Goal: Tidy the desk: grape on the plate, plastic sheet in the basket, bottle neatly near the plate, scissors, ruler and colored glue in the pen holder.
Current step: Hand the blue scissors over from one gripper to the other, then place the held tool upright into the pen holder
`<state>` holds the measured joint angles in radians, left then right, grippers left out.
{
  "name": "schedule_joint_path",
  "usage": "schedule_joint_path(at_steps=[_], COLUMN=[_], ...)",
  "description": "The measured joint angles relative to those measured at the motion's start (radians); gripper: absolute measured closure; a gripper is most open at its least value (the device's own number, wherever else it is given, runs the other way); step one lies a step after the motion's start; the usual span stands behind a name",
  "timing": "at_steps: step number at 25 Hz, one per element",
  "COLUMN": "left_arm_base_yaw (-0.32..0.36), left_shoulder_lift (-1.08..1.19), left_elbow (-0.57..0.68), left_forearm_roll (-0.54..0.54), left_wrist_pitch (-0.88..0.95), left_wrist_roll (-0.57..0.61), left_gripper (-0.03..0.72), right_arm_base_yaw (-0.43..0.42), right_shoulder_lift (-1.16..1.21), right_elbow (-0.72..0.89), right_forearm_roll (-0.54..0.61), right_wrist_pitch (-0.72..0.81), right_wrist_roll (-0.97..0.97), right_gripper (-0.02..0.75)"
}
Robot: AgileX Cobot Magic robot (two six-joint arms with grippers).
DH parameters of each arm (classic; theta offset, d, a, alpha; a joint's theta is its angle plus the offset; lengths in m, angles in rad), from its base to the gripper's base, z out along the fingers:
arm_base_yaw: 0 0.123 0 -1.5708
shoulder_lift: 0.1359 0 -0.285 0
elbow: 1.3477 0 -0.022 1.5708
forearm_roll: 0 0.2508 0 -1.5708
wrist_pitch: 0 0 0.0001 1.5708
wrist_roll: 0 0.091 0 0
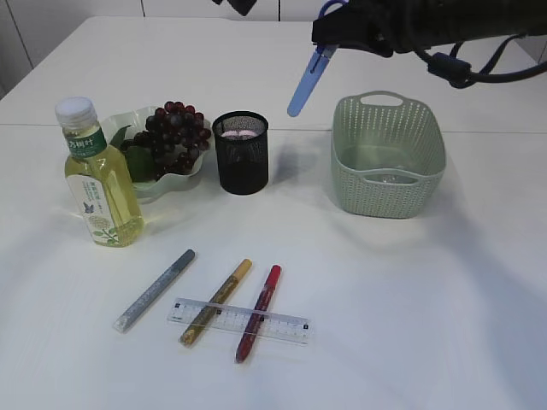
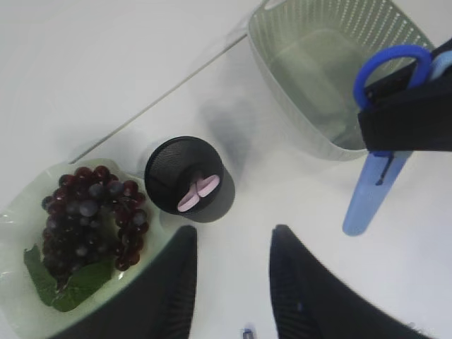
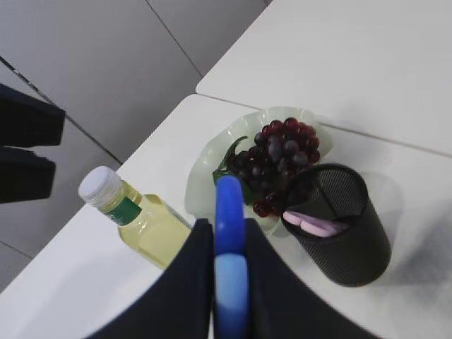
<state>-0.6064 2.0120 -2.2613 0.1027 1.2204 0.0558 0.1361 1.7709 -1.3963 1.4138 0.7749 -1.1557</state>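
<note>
Exterior view: right gripper [image 1: 329, 44] pinching blue scissors [image 1: 305, 79] above table's far edge; best lowered blade-first, vertical, into pen holder [image 1: 240, 152]. Left gripper [image 2: 229, 282] spread, empty.

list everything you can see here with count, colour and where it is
bottle: 1, yellow liquid, white cap, table left
plate: 1, pale green, behind bottle
grapes: 1 bunch, dark red, on plate
pen holder: 1, black mesh, centre, pink item inside
basket: 1, pale green, right
glue pens: 3, silver, gold, red, front
ruler: 1, clear, under gold and red pens
scissors: 1, blue, held in air
right hand: shut on scissors
left hand: open, empty
</note>
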Motion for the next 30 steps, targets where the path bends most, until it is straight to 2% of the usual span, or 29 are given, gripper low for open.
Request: schedule_joint_path(at_steps=[7, 13, 30], left_arm_base_yaw=[0.0, 0.0, 0.0], left_shoulder_lift=[-0.049, -0.078, -0.13], left_elbow=[0.0, 0.0, 0.0], left_forearm_roll=[0.056, 0.07, 0.167], left_wrist_pitch=[0.038, 0.041, 0.046], left_wrist_roll=[-0.013, -0.029, -0.044], left_gripper=[0.43, 0.43, 0.431], right_arm_base_yaw=[0.099, 0.156, 0.169], right_shoulder_lift=[0.004, 0.066, 0.352], right_elbow=[-0.059, -0.108, -0.421], right_forearm_roll=[-0.064, -0.115, -0.141], right_wrist_pitch=[-0.171, -0.247, -0.302], right_wrist_roll=[-0.063, -0.071, -0.106], right_gripper=[0.655, 0.655, 0.654])
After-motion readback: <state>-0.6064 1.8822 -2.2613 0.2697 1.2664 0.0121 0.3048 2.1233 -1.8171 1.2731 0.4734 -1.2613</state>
